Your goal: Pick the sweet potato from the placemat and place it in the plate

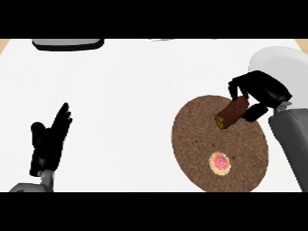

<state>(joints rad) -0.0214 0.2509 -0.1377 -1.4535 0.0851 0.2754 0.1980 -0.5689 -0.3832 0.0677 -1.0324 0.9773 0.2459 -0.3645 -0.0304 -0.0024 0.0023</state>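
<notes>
Sweet potato (233, 113), oblong and brown, is grasped by the right hand (261, 89) above the round speckled placemat (203, 140).

White counter (129, 90) with placemat (203, 149), plate (289, 67)

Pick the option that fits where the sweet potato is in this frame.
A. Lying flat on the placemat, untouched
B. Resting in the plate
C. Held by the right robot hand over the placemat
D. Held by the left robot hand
C: the right robot hand curls round the sweet potato, which hangs tilted over the placemat's upper part, short of the plate; the left robot hand is open.
</notes>
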